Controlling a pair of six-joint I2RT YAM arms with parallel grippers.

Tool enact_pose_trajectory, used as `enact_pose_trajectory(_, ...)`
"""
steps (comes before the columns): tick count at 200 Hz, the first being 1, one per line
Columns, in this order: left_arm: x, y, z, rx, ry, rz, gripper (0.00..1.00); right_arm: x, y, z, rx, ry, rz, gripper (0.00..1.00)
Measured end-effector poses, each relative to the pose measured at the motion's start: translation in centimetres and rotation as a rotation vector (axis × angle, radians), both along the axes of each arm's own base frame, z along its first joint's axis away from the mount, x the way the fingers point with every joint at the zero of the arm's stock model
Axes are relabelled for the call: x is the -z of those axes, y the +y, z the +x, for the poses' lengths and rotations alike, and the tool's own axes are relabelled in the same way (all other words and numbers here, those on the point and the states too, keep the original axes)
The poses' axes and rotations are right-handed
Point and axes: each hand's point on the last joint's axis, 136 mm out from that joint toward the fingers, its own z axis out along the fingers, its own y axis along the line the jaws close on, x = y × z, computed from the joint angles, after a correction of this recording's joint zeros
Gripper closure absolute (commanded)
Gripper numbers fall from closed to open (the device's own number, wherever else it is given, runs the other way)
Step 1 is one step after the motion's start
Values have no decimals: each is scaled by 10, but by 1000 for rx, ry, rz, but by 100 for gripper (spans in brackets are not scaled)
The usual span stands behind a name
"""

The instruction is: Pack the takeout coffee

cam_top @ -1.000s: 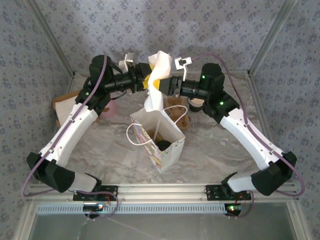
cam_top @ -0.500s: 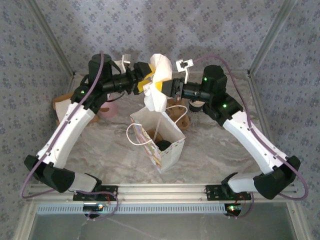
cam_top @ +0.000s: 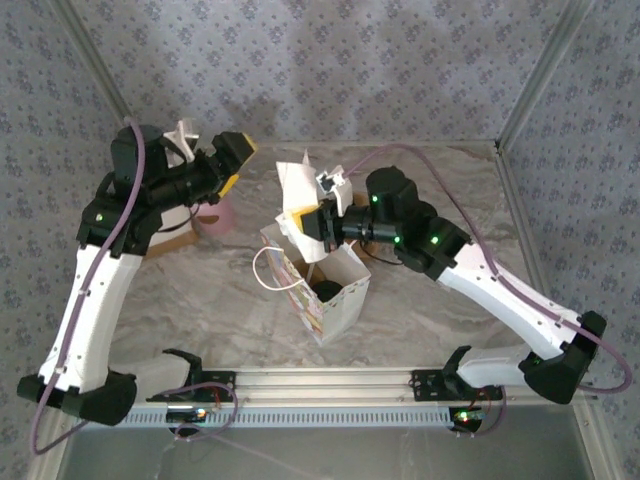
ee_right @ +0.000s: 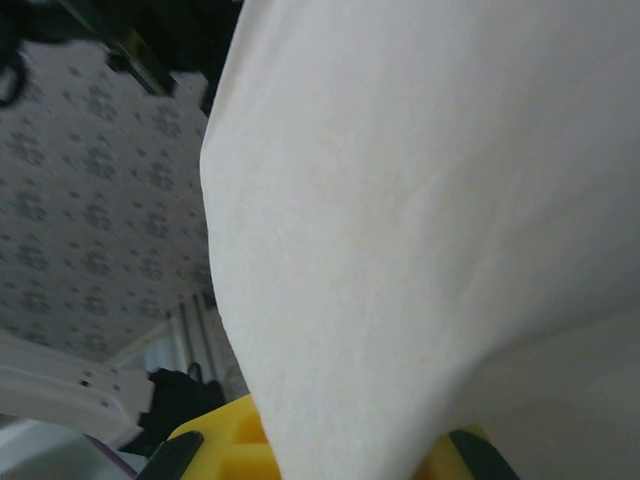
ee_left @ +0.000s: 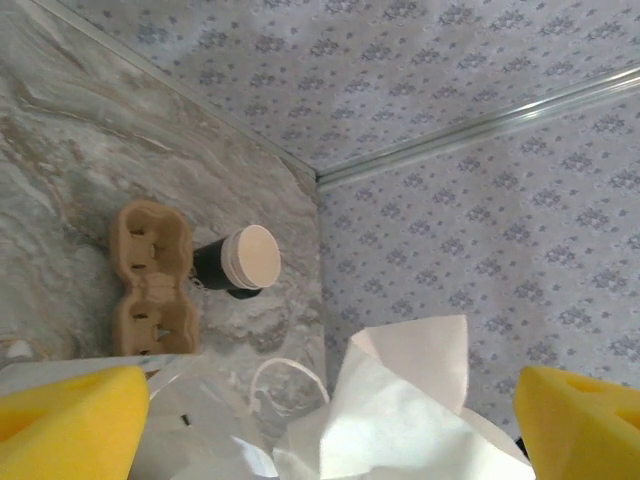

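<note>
From above, the left gripper (cam_top: 236,165) hangs off to the left, jaws wide apart and empty. The right gripper (cam_top: 305,225) is clamped on a sheet of white paper (cam_top: 292,190) over the mouth of the bag (cam_top: 340,300). The coffee (cam_top: 325,291) stands inside the bag, black lid up, so its long axis looks vertical.

The left wrist view looks between spread yellow pads (ee_left: 70,425) at the paper, a brown carrier (ee_left: 150,275) and another cup (ee_left: 240,260) beside it.

The right wrist view has the paper pinched against a yellow pad (ee_right: 225,445).

Pushing the paper down could snag the bag's rim and topple the bag, coffee included.
</note>
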Motion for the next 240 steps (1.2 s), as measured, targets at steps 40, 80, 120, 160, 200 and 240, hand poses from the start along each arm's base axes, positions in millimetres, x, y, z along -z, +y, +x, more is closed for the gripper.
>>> enact_pose_trajectory(40,38,8,-12,-13,69,49,8,40,5,-5,-4,-71,-93,100)
enact_pose_trajectory(80,78,13,-17,-22,154,99,11,41,16,-12,-33,-142,-89,100)
enact_pose_trajectory(120,92,20,-27,-29,166,119,12,64,27,-11,-37,-148,-105,100)
enact_pose_trajectory(160,101,23,-30,-34,182,131,13,103,27,-6,-17,-108,-161,100)
enact_pose_trajectory(200,102,23,-30,-30,181,137,13,112,27,-4,0,-72,-172,100)
enact_pose_trajectory(240,105,24,-29,-34,187,139,14,127,25,-5,6,-20,-211,100)
